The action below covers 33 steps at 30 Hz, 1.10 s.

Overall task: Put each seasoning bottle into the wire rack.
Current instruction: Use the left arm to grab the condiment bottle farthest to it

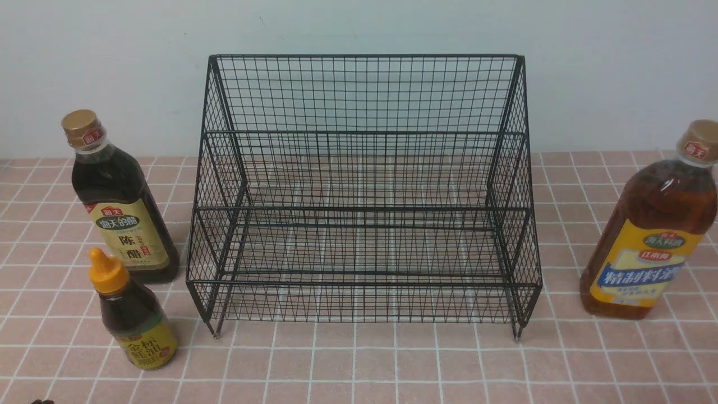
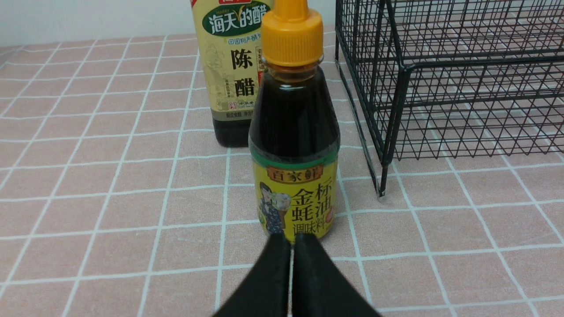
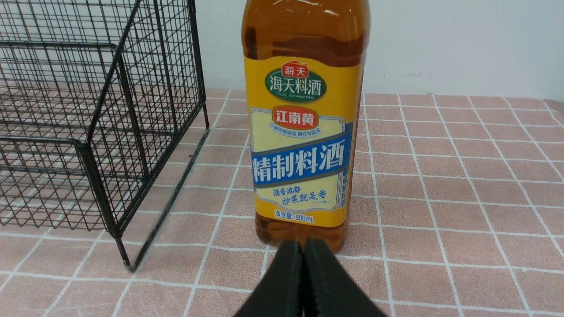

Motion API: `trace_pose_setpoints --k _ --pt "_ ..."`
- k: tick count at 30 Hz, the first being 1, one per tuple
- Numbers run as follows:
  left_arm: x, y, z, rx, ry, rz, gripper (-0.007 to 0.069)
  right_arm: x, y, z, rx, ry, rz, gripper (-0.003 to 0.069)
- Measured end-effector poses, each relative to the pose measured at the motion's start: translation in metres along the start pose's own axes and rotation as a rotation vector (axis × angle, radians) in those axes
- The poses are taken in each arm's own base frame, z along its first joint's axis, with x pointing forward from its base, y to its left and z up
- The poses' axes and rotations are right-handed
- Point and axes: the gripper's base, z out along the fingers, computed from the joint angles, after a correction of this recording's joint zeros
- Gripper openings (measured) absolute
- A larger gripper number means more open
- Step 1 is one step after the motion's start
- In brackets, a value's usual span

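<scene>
The black wire rack stands empty in the middle of the table. The tall dark bottle with gold cap stands left of it, and the small yellow-nozzle squeeze bottle stands in front of that. The amber bottle with yellow-blue label stands right of the rack. My left gripper is shut and empty, low, just short of the squeeze bottle, with the dark bottle behind. My right gripper is shut and empty, just short of the amber bottle. Neither gripper shows in the front view.
The table has a pink tiled cloth and a pale wall behind the rack. The rack's corner foot stands close beside the squeeze bottle, and its other side stands near the amber bottle.
</scene>
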Motion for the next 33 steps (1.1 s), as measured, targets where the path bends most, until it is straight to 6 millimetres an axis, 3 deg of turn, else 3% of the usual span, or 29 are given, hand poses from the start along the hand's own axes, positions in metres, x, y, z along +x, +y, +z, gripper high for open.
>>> trace_pose_setpoints --k 33 --pt "-0.0022 0.0001 0.0001 -0.001 -0.026 0.000 -0.0007 0.0000 0.0000 0.0000 0.000 0.000 0.001 -0.0015"
